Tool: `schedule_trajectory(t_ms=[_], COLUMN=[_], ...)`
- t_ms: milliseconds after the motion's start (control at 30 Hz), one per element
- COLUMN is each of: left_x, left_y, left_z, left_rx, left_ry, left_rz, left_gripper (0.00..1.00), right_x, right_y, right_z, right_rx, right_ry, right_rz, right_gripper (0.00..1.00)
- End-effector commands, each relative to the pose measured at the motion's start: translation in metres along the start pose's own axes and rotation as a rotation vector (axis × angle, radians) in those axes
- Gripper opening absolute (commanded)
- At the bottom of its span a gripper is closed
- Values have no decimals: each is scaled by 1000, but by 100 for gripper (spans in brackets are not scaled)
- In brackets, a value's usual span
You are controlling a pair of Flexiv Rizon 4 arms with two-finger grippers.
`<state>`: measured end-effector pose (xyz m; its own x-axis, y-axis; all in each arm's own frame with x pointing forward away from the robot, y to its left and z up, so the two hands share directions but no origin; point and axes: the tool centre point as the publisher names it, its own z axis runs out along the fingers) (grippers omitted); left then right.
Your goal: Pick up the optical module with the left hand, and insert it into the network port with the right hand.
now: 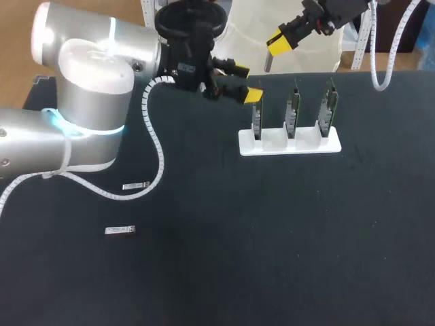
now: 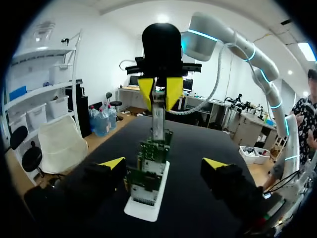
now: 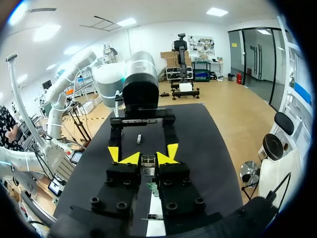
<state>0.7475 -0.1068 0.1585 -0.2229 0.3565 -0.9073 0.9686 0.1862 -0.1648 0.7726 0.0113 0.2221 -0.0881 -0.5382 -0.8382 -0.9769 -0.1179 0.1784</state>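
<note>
Table (image 1: 272, 238): dark top that carries everything below.
Left gripper (image 1: 246, 81): hovers just beside the near end of the stand, fingers spread wide and holding nothing.
Right gripper (image 2: 159, 93): hangs above the row of boards, fingers pinching the module near its top so that it points straight down.
Stand (image 1: 289, 144): white base with three green boards (image 1: 292, 114) upright in a row.
Module in hand (image 2: 157, 119): thin grey bar, upright, its lower end well above the boards and not yet seated.
Spare modules: two lie flat on the table, one (image 1: 136, 185) near the left arm's cable and one (image 1: 120, 231) closer to the front edge.
Step in hand: handover, the left gripper having just let go of the module to the right one. The port itself is too small to make out, so which board is meant is probably best confirmed from the left wrist view.
Doing the insertion well: keep the module vertical, centre it over the opening, lower it slowly and straight, and let go only once it sits firmly.
</note>
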Motion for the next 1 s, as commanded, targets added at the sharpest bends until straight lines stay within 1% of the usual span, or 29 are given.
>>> schedule_trajectory(t_ms=[33,100,233,333,633,1000], left_x=[6,7,12,15,25,25], left_y=[7,9,16,21,24,25], left_z=[1,1,-1,-3,-1,7], left_rx=[-5,-9,-45,-54,-23,-17], left_ry=[42,46,88,115,177,189], left_rz=[-1,0,23,34,56,72], left_gripper=[100,100,100,100,100,100], right_x=[1,1,2,2,2,1], right_y=[4,5,5,6,6,6], right_z=[1,1,1,0,0,0], right_rx=[11,12,11,10,12,11], right_ry=[-1,-1,-2,-3,0,4], right_rz=[-2,0,0,-1,-1,-1], right_gripper=[0,0,0,0,0,0])
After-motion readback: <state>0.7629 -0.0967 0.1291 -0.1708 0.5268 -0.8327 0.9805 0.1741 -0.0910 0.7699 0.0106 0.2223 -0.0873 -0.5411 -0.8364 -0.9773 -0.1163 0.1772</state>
